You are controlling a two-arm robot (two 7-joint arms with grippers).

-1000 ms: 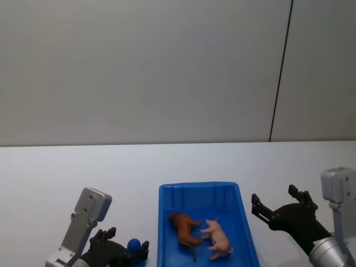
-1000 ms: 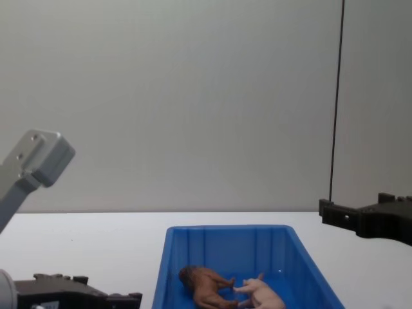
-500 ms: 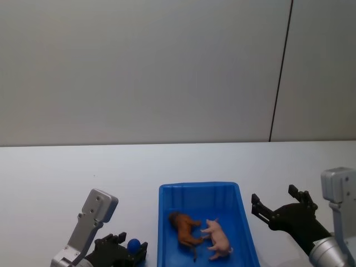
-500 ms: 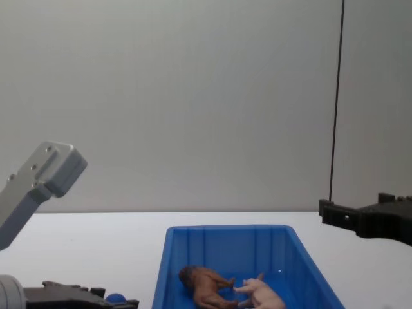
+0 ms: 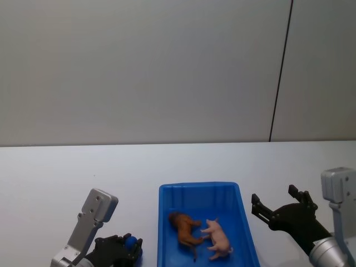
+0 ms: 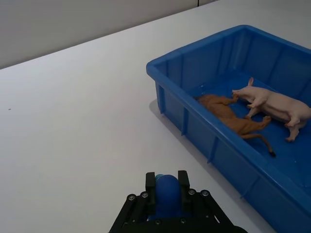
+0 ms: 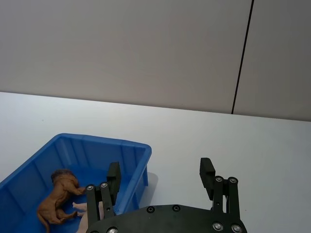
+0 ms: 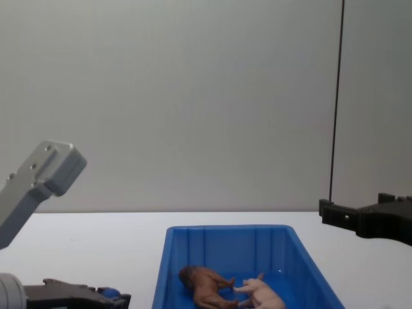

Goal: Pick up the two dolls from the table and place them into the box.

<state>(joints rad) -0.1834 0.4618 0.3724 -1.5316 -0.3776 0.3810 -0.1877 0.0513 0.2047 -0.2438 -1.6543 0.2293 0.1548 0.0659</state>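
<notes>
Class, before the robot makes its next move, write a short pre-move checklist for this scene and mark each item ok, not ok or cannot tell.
1. Reddish-brown doll inside the blue box: ok.
2. Pink pig doll inside the box, beside the brown one: ok.
3. Left gripper free of objects: not ok, its fingers are shut on the small dark-blue ball.
4. Right gripper open and holding nothing, to the right of the box: ok.
5. White table free of dolls left to pick up: ok.
6. Left gripper outside the box, to its left: ok.
</notes>
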